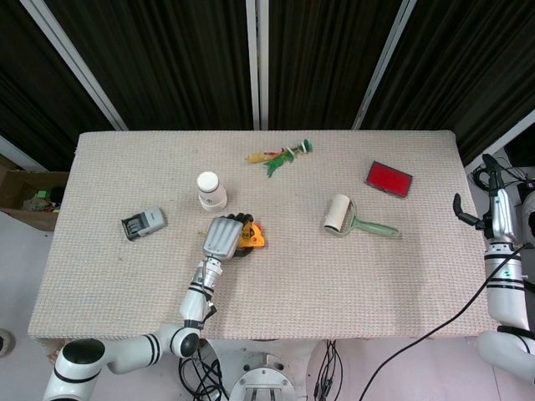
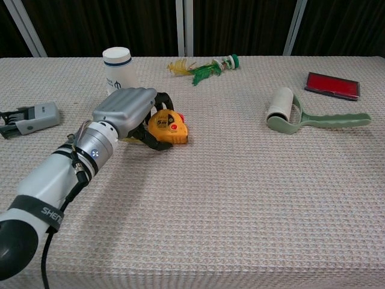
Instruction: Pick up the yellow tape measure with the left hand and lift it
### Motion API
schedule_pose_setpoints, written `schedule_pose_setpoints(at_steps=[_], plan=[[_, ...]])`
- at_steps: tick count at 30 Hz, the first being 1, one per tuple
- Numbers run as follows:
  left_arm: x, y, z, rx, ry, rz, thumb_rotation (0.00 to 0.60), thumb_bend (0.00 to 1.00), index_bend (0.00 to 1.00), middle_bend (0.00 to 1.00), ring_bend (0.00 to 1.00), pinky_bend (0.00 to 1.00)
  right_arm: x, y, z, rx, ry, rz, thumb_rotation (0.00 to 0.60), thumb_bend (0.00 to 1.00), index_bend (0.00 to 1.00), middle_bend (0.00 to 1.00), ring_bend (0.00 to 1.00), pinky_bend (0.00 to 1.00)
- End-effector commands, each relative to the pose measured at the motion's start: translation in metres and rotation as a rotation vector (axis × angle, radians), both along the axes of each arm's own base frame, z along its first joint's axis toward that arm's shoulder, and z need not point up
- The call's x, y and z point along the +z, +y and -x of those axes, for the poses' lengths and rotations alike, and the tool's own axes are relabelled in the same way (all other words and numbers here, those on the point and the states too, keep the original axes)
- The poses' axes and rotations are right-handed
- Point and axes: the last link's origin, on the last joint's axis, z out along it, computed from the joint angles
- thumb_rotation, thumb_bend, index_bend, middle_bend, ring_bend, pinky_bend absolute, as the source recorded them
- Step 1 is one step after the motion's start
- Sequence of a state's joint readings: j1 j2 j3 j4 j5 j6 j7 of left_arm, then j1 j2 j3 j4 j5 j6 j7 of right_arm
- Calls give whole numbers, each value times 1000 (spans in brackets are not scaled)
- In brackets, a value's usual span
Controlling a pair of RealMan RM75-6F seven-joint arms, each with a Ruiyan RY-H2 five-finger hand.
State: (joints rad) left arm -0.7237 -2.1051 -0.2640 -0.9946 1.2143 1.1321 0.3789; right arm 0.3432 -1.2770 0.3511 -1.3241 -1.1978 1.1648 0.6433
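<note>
I am working in what looks like a robot test lab, not a home or shop. A table (image 1: 393,276) covered in a beige woven cloth stands before black pleated curtains (image 1: 167,58) hung between pale metal posts (image 1: 257,58). Loose black cables (image 1: 435,326) trail over a pale bare floor at the near edge, under the robot base. At far left a cardboard box (image 1: 25,196) sits on the floor. Unrelated props are scattered on the cloth like test items.
</note>
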Motion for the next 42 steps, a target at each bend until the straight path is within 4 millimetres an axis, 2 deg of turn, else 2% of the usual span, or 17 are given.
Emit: schedule_pose_setpoints(at_steps=[1,8,13,22,27,35,42], plan=[[5,1,-4,4,-70,-18,600,329,550,586,526,664,0,1,-1,7,4,0,600,442,0,0,0,0],[28,7,-20,26,-258,-33,600,355,604,635,575,715,0,3,-17,73,25,0,600,442,0,0,0,0],[43,7,-36,76,-424,-8,600,362,634,663,602,741,-10,9,-44,166,97,-22,600,438,0,0,0,0],[55,9,-59,200,-558,15,600,379,664,691,627,764,-49,23,-116,350,235,-51,600,374,2,20,0,0],[58,7,-76,280,-655,66,600,396,666,693,628,778,-74,21,-147,357,322,-48,600,367,81,24,0,0],[66,3,-97,403,-796,142,600,444,666,693,628,779,-114,14,-179,333,417,-87,600,360,120,24,0,0],[69,4,-104,459,-868,182,600,441,668,694,628,780,-132,12,-196,341,378,-94,600,358,195,32,0,0]])
